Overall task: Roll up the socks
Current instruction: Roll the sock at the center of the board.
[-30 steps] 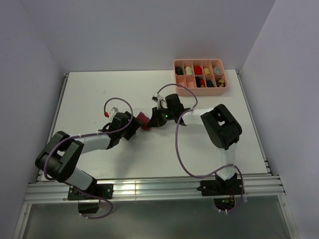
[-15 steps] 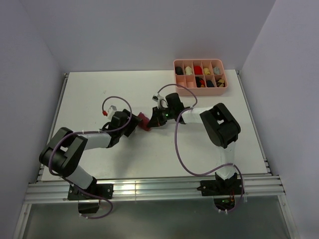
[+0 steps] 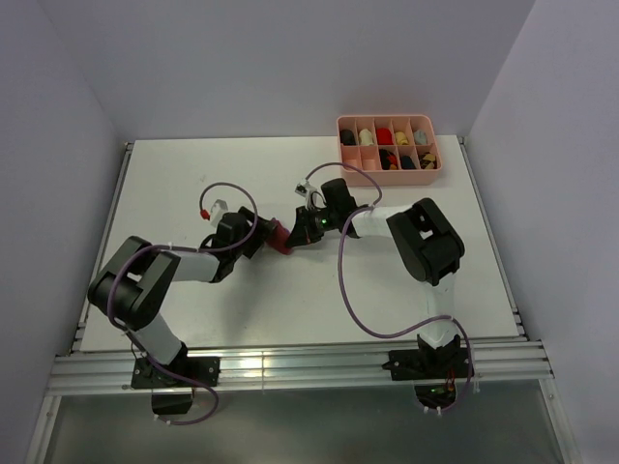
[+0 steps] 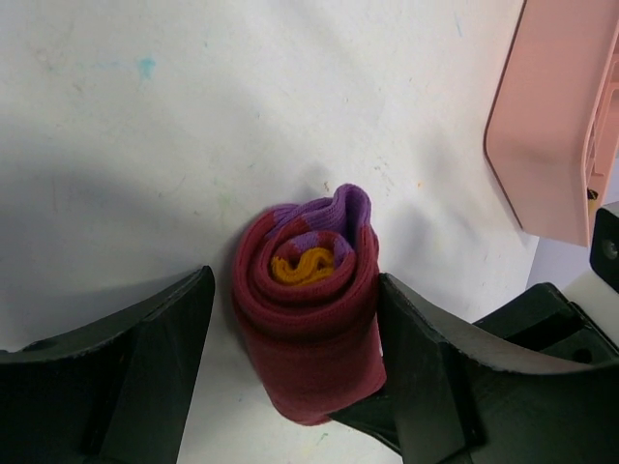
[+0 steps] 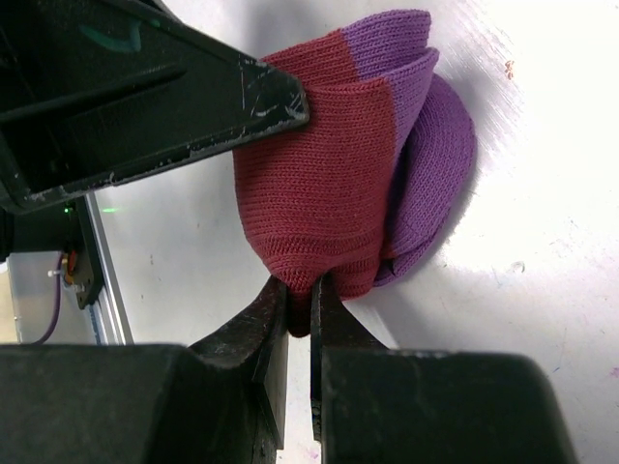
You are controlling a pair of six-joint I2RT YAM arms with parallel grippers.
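The socks (image 4: 305, 319) are a tight dark red roll with an orange core and a purple end, lying on the white table. My left gripper (image 4: 295, 290) is open around the roll: its right finger (image 4: 426, 367) touches the side, while the left finger (image 4: 145, 358) stands a small gap away. In the right wrist view my right gripper (image 5: 300, 290) is shut on a fold of the red knit at the edge of the socks (image 5: 329, 193). From above, the socks (image 3: 279, 235) sit between the left gripper (image 3: 263, 233) and the right gripper (image 3: 296, 232).
A pink compartment box (image 3: 387, 177) holding several small rolled sock bundles stands at the back right, and its corner (image 4: 542, 126) shows in the left wrist view. Purple cables loop over both arms. Grey walls enclose the table on three sides.
The left arm has swung its elbow rightward and its gripper has crept a little toward the back, jaws narrowing slightly. The right gripper and the roll have stayed in about the same place.
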